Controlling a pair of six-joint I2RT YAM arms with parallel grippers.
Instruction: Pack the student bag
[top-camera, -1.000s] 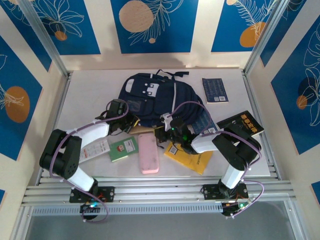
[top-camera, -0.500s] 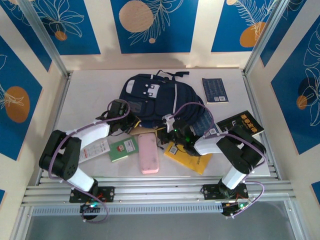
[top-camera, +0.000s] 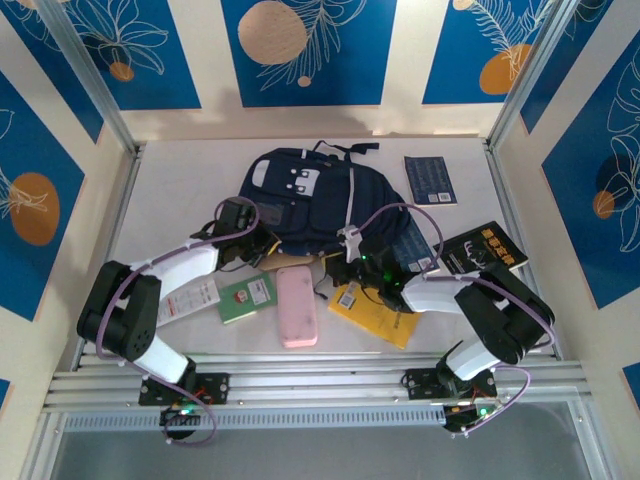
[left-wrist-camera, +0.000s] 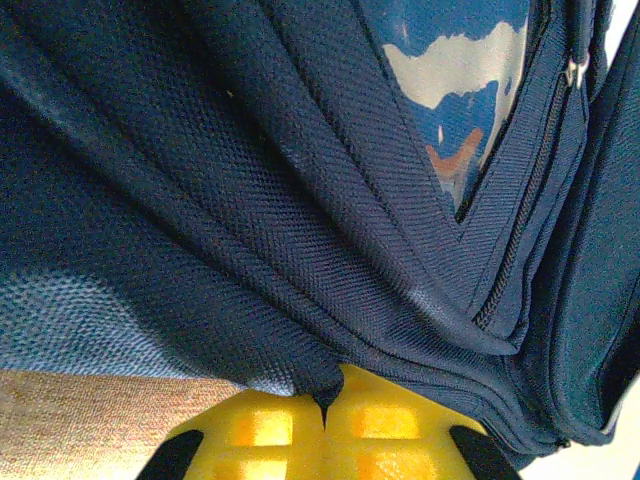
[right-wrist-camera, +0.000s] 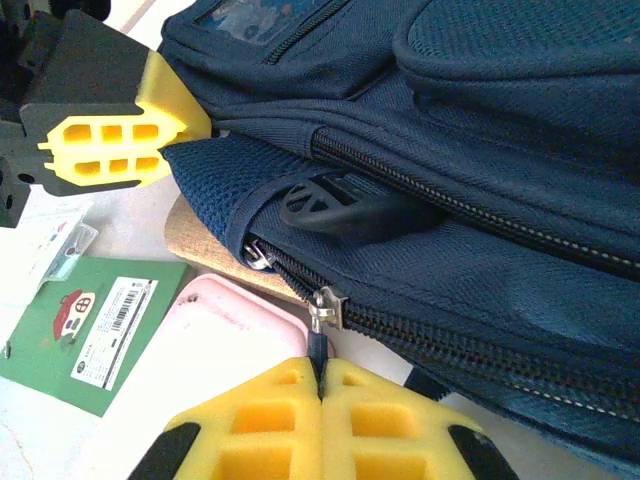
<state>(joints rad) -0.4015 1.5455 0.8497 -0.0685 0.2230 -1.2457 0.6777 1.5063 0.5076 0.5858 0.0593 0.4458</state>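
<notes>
The student bag (top-camera: 310, 195) lies flat on the far middle of the desk (top-camera: 170, 200), with its near edge toward the arms. It looks soft and floppy, woven fabric that will fold and drag rather than lift as one piece. It is probably light while unpacked, so it wants one hold to anchor it and another to work the zip.

On the left, the left gripper (left-wrist-camera: 325, 415) is pressed together on a fold of fabric at the bag's near-left corner, a fair anchor. Further right, the right gripper (right-wrist-camera: 320, 385) pinches the tab of the zip pull (right-wrist-camera: 326, 303) on the near edge. So small a tab may slip out if pulled at an angle to the track.

At near left lie a white leaflet (top-camera: 190, 298) and a green booklet (top-camera: 247, 297). A pink case (top-camera: 297, 305) sits just beside the zip, and a brown board (right-wrist-camera: 200, 240) is tucked under the bag's corner. To the right are a yellow packet (top-camera: 385, 318) and a black book (top-camera: 485, 248). A dark blue book (top-camera: 430, 180) lies far right, well apart. The pink case and the board crowd the opening most.
</notes>
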